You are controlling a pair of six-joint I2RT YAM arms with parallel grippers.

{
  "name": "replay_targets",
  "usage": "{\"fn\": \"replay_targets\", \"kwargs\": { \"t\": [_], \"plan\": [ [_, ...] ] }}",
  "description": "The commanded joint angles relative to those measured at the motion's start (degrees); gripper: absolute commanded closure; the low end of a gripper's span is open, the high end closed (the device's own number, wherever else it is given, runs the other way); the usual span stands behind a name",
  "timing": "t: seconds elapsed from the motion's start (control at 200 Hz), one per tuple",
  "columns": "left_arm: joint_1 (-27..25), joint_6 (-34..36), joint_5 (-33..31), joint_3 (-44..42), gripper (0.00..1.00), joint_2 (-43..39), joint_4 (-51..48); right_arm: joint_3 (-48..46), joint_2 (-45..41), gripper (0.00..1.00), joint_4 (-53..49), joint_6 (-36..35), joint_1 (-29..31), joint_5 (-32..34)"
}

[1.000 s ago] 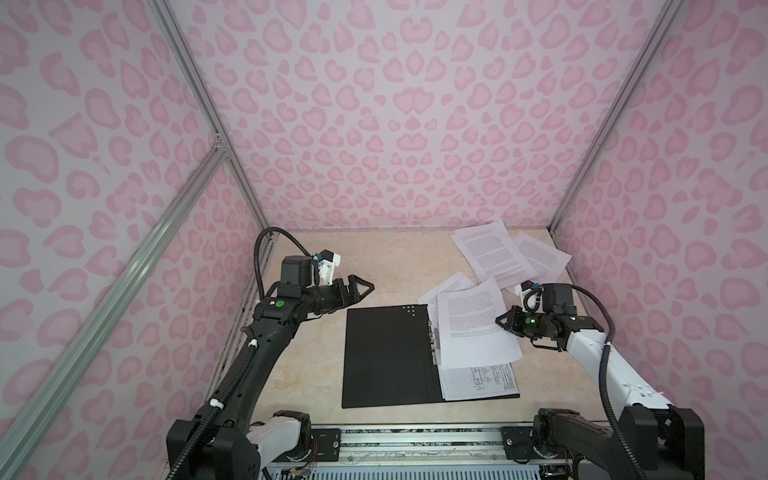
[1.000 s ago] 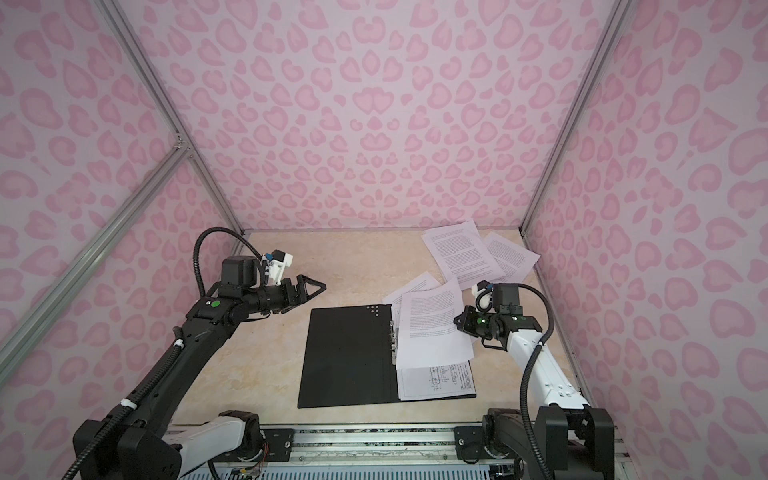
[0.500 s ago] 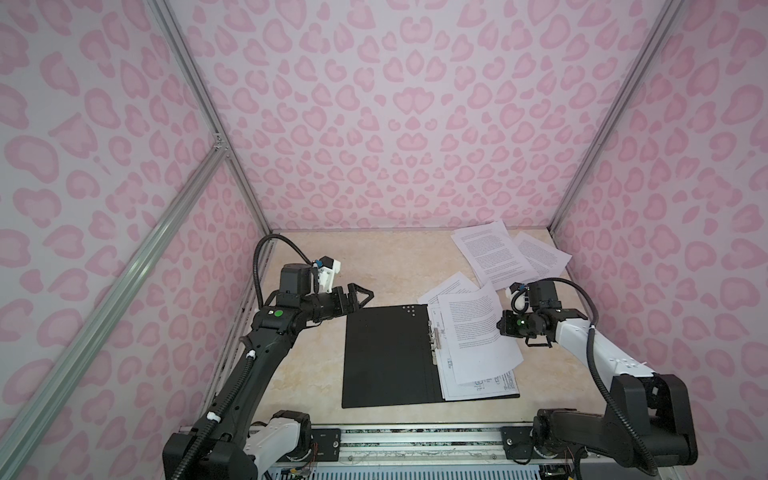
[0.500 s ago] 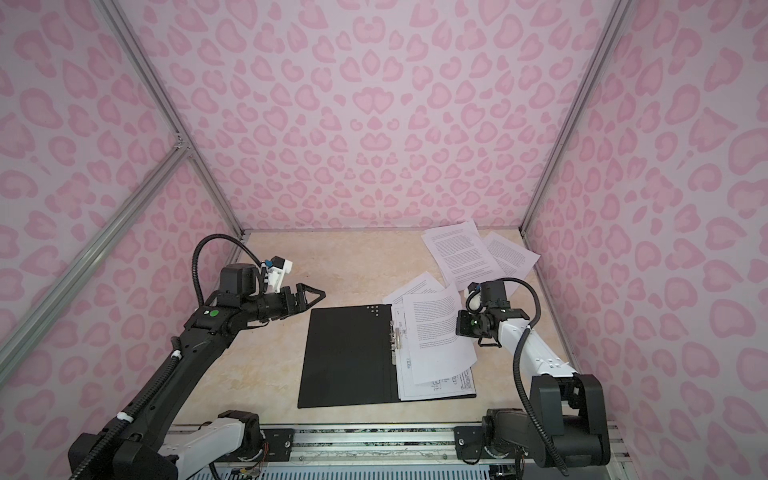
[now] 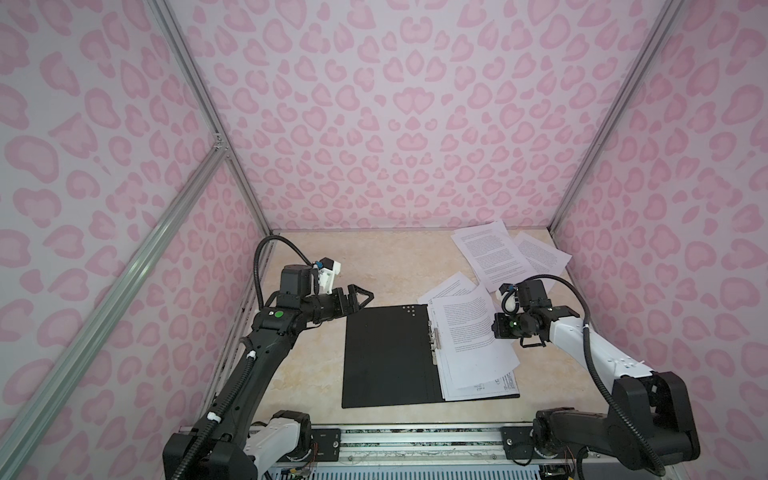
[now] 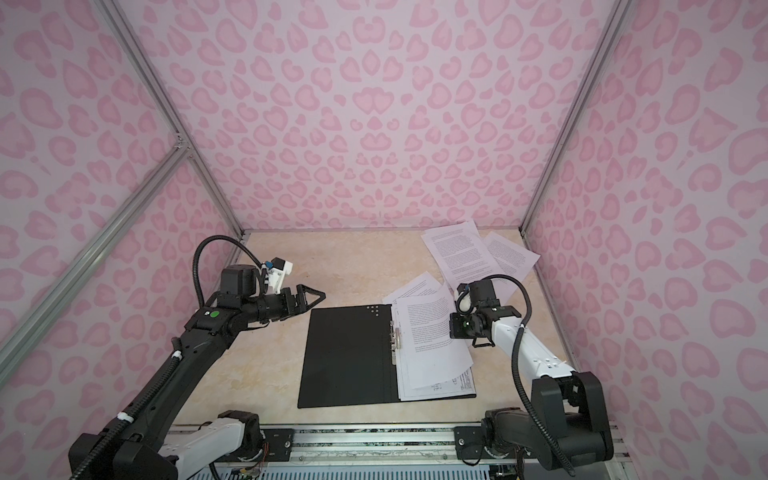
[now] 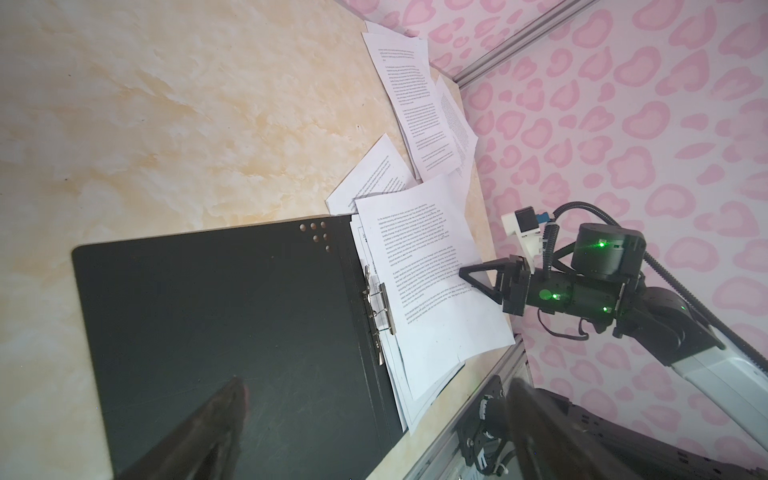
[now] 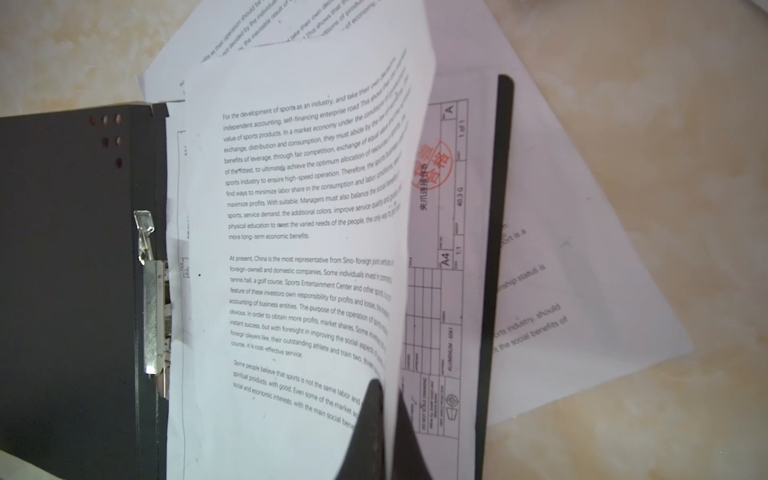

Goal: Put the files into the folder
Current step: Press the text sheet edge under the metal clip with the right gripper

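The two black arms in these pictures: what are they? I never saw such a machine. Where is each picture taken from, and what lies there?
They are two robot arms with grippers, at a beige table. Two pictures look down from two overhead cameras; two come from cameras on the wrists. An open black folder with a metal clip lies flat, printed sheets on its right half. Other loose sheets lie near the back corner. The right gripper is shut on one text sheet, its edge lifted. The left gripper is open, empty.
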Motion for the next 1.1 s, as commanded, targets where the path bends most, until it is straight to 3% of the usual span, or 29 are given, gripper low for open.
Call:
{"fn": "replay_targets", "kwargs": {
  "t": [0.0,0.555,1.095],
  "plan": [
    [0.0,0.42,0.0,-0.07,0.02,-0.36,1.04,-0.02,-0.57,1.0,-2.36,1.77,1.14,1.64],
    [-0.01,0.2,0.09,-0.32,0.02,-0.89,1.35,0.0,0.3,1.0,-3.77,4.12,6.35,6.4],
    [0.03,-0.15,0.09,-0.29,0.02,-0.71,1.37,-1.17,0.01,1.0,-3.27,7.81,6.99,5.56]
  ]
}}
